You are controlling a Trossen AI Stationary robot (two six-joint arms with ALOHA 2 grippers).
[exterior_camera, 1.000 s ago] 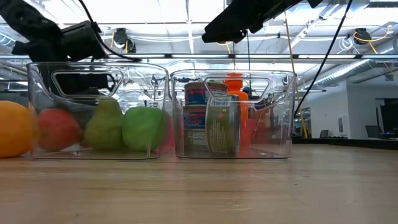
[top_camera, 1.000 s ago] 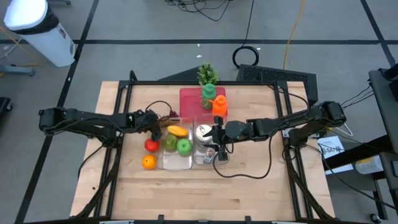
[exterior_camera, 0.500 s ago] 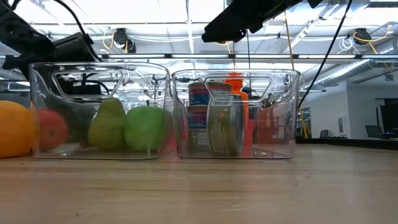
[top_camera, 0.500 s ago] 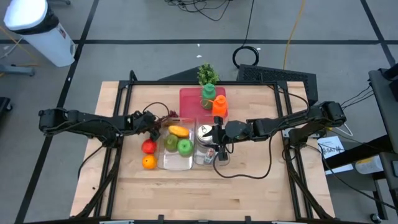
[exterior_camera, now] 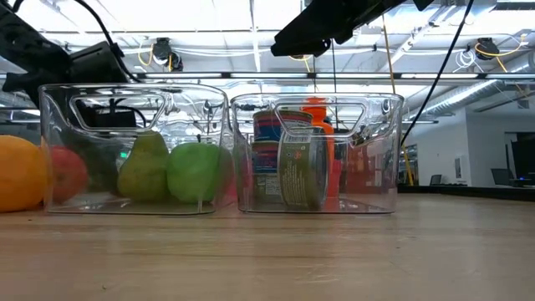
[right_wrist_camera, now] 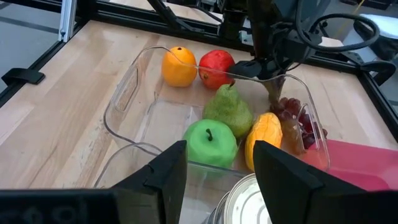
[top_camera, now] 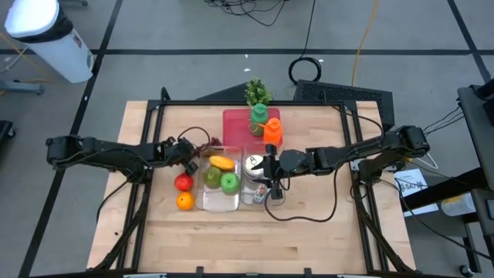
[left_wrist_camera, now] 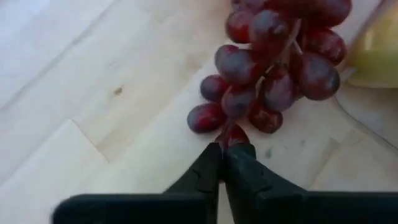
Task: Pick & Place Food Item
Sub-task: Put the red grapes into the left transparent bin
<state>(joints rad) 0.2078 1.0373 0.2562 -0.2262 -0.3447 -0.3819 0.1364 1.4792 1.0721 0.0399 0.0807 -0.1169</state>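
Closed tight beside the grapes (left_wrist_camera: 273, 62), the left gripper (left_wrist_camera: 224, 155) gripped nothing visible. Right gripper (right_wrist_camera: 214, 168) hung half-open, empty. Left grapes, apple (top_camera: 183, 182) and orange (top_camera: 184, 201) outside the bin (top_camera: 218, 202), at its nine o'clock.

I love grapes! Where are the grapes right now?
In the high view the grapes lie on the table just outside the fruit bin's far corner, beside the left gripper.

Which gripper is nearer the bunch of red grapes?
Left. The left gripper has its fingers shut right at the grapes, beside the fruit bin. The right gripper hovers over the neighbouring bin, farther off.
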